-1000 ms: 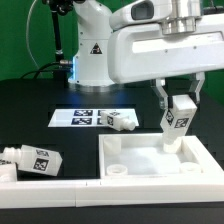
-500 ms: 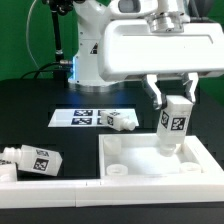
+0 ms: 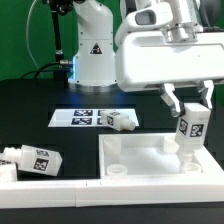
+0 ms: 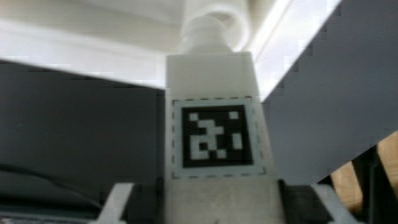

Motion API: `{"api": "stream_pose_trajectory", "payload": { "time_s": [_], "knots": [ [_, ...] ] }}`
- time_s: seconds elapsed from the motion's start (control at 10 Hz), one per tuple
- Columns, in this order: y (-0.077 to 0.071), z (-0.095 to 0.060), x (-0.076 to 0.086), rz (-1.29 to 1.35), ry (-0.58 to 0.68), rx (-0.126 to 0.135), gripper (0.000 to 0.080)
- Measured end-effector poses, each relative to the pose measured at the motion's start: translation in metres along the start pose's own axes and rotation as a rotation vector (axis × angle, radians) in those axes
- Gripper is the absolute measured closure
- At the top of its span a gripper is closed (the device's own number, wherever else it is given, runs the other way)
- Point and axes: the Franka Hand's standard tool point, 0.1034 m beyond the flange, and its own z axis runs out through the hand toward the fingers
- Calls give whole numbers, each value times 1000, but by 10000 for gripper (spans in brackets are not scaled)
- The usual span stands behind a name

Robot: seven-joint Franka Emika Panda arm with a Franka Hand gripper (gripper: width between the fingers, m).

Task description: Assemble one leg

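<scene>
My gripper [image 3: 188, 100] is shut on the leg [image 3: 190, 130], a white post with a black-and-white tag. It holds the leg upright over the near right corner of the white tray-like tabletop [image 3: 150, 160]. The leg's lower end is at or just above the tabletop's inner surface; contact cannot be told. In the wrist view the leg [image 4: 217, 120] fills the middle between the two fingers [image 4: 125, 200], its round threaded end pointing at the tabletop's white surface [image 4: 89, 50].
Another white tagged leg [image 3: 122, 121] lies on the marker board [image 3: 80, 117] behind the tabletop. Two more white tagged parts [image 3: 30, 160] lie at the exterior view's left front. A white rail [image 3: 60, 190] runs along the front edge. The robot base [image 3: 95, 50] stands behind.
The gripper has carried the leg toward the exterior view's right, from over the tabletop's right side to its near right corner, and slightly lower.
</scene>
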Motion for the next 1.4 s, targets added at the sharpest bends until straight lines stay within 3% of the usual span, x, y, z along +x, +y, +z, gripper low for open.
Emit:
{"api": "stream_pose_trajectory", "payload": {
  "time_s": [0.3, 0.6, 1.0, 1.4],
  "knots": [
    [3, 3, 2, 1, 3, -3, 512],
    [15, 10, 2, 3, 3, -13, 512],
    [11, 17, -7, 2, -11, -8, 512],
    [6, 18, -5, -5, 13, -8, 512]
  ]
}}
